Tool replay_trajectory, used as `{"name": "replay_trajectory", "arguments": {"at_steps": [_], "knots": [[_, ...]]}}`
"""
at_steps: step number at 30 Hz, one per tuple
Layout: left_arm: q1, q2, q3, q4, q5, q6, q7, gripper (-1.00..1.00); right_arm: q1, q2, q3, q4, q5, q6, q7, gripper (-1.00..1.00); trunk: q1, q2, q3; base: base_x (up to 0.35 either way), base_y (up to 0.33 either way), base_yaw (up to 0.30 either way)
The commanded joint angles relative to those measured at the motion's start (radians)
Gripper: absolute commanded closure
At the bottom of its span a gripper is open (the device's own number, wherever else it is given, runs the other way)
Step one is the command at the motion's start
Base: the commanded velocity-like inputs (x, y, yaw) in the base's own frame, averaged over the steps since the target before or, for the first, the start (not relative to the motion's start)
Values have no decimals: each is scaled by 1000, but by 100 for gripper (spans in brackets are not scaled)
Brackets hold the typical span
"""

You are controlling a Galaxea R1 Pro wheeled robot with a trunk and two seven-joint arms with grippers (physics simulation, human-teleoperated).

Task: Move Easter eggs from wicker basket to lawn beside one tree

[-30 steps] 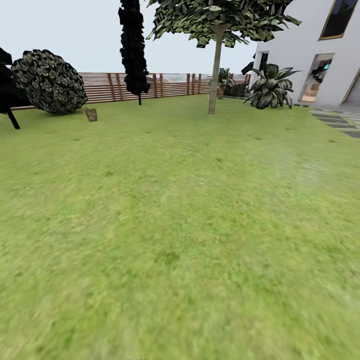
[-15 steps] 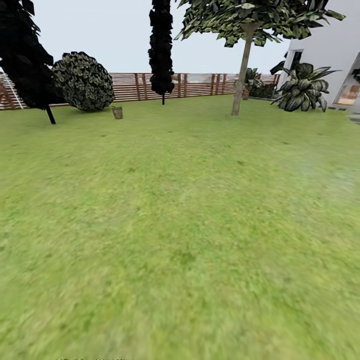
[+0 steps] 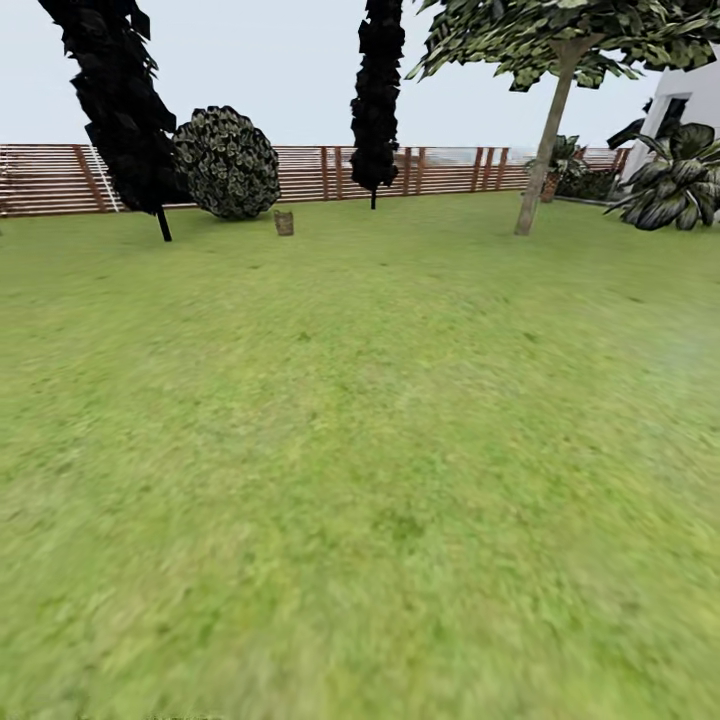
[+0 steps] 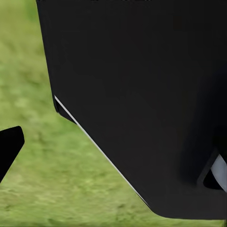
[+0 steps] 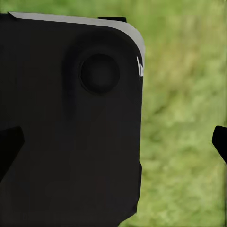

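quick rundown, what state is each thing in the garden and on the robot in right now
lawn: bare green grass up close, nothing lying on it near the robot
small brown object: upright on the grass by the round bush, too far to identify
tree: standing, pale trunk leaning slightly
round bush: standing before the fence
fence: upright, unbroken along the back
left and right jaws: cannot tell, only dark tips at the wrist views' edges

Right wrist: dark fingers (image 5: 10,146) spread apart

No writing, label or number can be read anywhere — not one. The fence (image 3: 420,170) and the house wall (image 3: 690,95) bear none.
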Motion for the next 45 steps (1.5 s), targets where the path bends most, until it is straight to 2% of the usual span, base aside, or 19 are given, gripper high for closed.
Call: {"name": "replay_trajectory", "arguments": {"at_steps": [1,12,29,36,38,45], "knots": [[1,0,0,-2,1,-1,0,-100,0,0,0,1,0,-3,0,-100,0,0,-1,115,0,285],[1,0,0,-2,1,-1,1,-100,0,-3,0,1,1,-4,0,-100,0,0,-1,157,0,285],[1,1,-1,-2,1,1,-1,-100,0,-11,4,-4,2,0,-1,-100,0,0,-1,322,0,280],[1,1,-1,-2,1,0,1,-100,0,-19,4,-4,3,-3,-3,-100,0,0,-1,335,0,53],[1,1,-1,-2,1,-1,1,-100,0,-34,4,-4,5,-2,-2,-100,0,0,-1,335,0,4],[1,1,-1,-2,1,0,1,-100,0,-40,15,-5,41,-7,-2,-100,0,0,-1,335,0,0]]}}
